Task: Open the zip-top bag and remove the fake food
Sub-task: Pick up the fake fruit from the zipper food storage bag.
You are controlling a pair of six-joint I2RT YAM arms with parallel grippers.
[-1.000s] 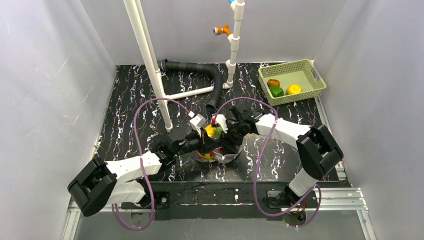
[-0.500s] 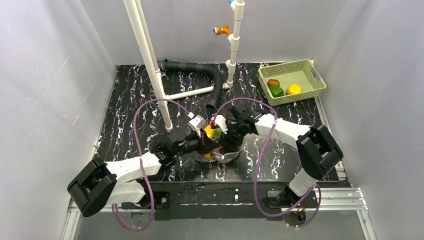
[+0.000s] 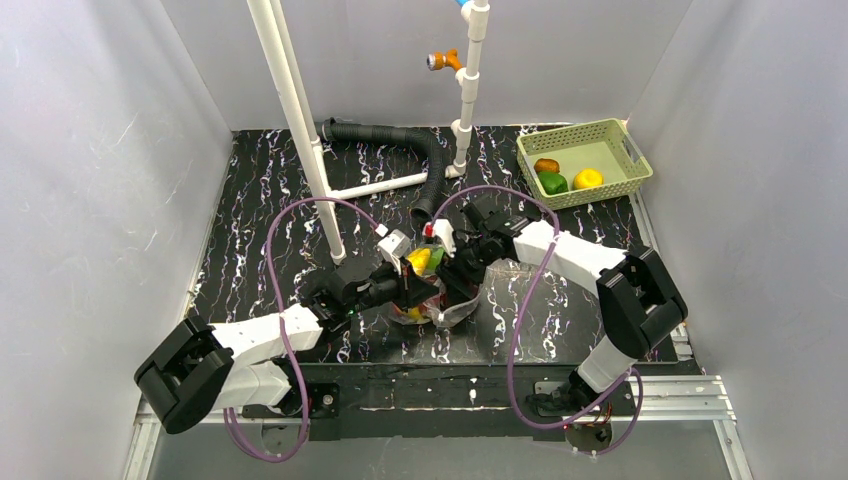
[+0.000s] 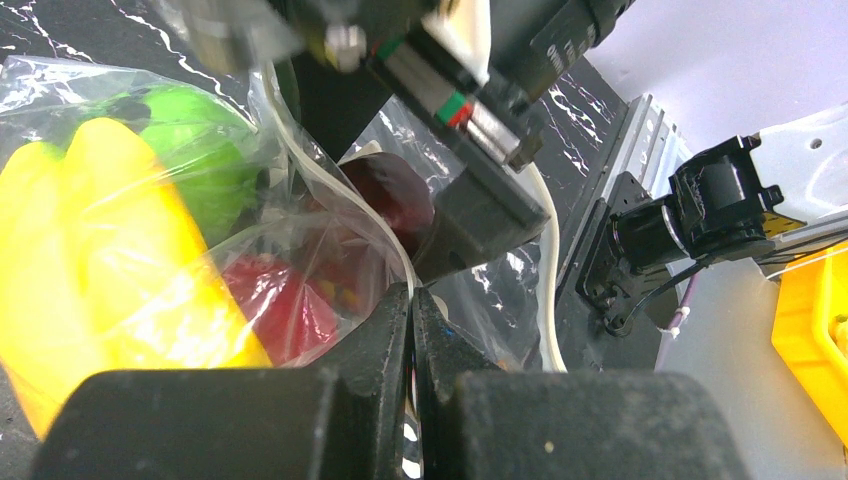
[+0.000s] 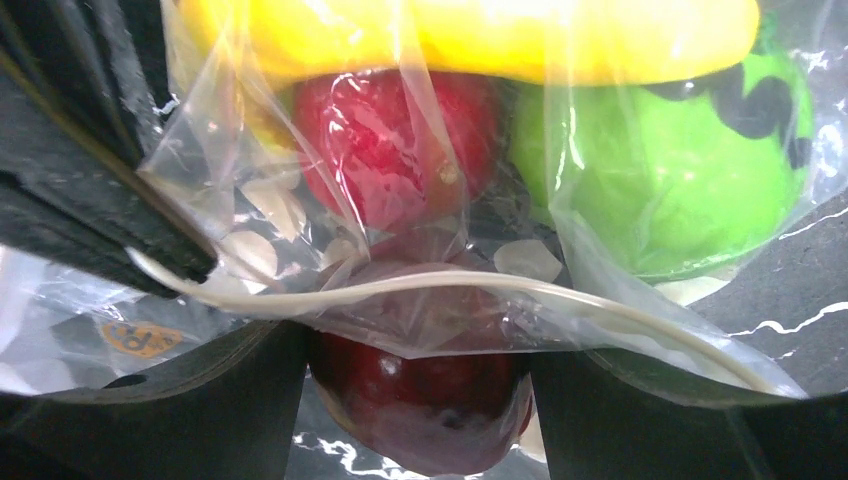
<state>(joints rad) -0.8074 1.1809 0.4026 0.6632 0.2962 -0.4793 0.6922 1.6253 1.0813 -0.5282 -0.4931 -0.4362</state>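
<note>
1. Starting big: the black marbled worktop (image 3: 250,200) carried everything. The green basket (image 3: 637,160) sat at the far right corner, well apart from the action, with three fake pieces (image 3: 560,180) lying in it.
2. The zip-top bag (image 3: 452,312) was in the middle near the front edge, crinkled up between the two arms. Most of the fake food (image 4: 275,300) was packed inside, including a yellow banana (image 5: 470,30) and a green ball (image 5: 660,180) pressed against the film.
3. The left hand (image 4: 412,300) was clenched tight on a fold of the bag's plastic by the mouth, pinning it.
4. The right hand (image 5: 420,330) was spread wide at the mouth. From its own camera it looked to be grasping the dark red apple (image 5: 420,420), with a finger against each side.
5. The zip strip (image 5: 400,285) ran across the top of that apple, so my read was that the apple was only partway out of the opening.
6. What could've gone wrong from there:
   - The apple was glossy and round, so in such a wide grip it could've squirted out sideways.
   - The strip could've snagged on the apple and dragged the whole bag along.
   - If the left pinch slipped on that thin film, the bag would've lifted or flopped, and the rest might've spilled onto the worktop.
</note>
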